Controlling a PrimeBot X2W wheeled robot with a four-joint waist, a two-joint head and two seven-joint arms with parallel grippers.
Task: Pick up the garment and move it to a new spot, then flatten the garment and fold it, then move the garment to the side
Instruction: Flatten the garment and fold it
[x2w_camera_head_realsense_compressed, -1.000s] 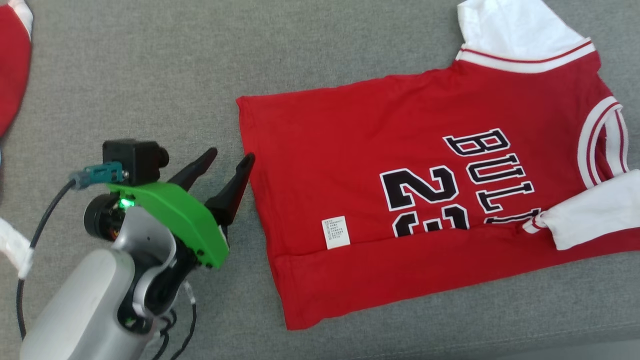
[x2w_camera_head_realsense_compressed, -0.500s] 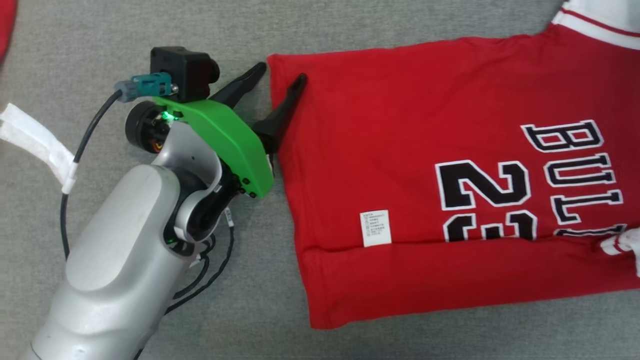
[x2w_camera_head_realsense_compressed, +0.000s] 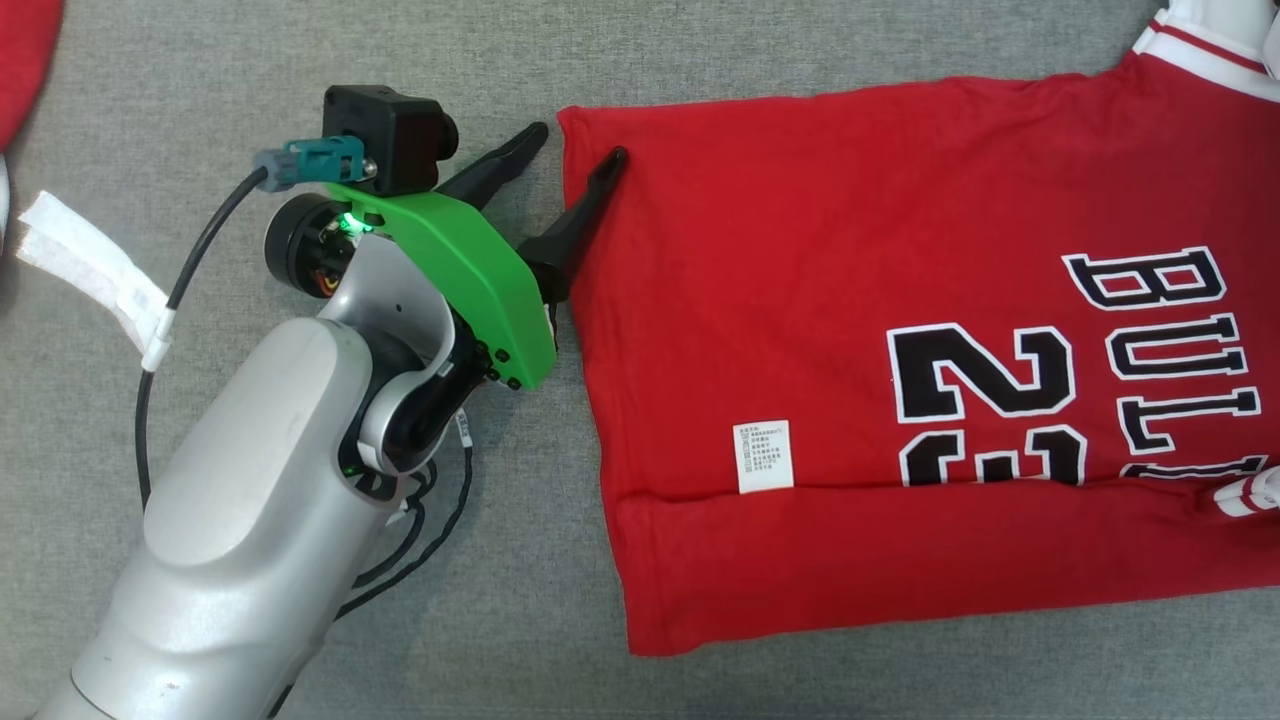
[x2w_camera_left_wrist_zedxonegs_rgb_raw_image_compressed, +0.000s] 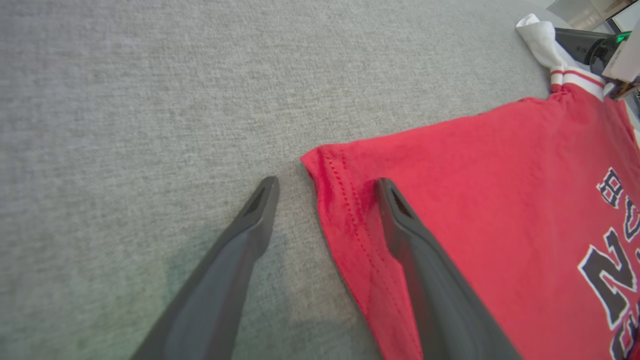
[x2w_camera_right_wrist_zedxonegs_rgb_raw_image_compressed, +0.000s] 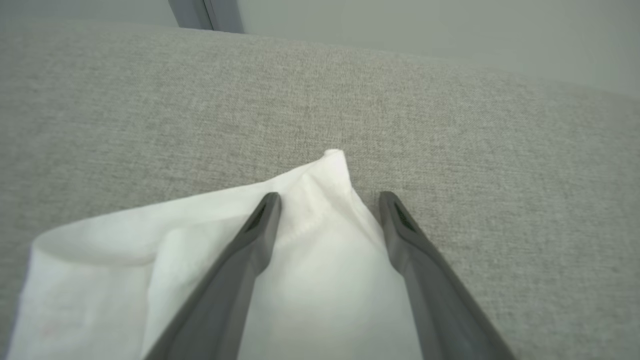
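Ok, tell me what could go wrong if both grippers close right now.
The left gripper stands open astride the hem corner of the jersey, one finger on the grey surface: a bite so near the edge could slip off. The right gripper stands open over the tip of the white sleeve, which lies loose: it may pinch one layer only, and a lift could bunch the cloth.

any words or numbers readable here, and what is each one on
"BUL", then a letter partly cut off by the folded-over side: black block letters on the red jersey.
"2", then a second digit half hidden at the fold: black number on the same jersey.
White tag sewn to the jersey near the fold: rows of small print, too small to read.
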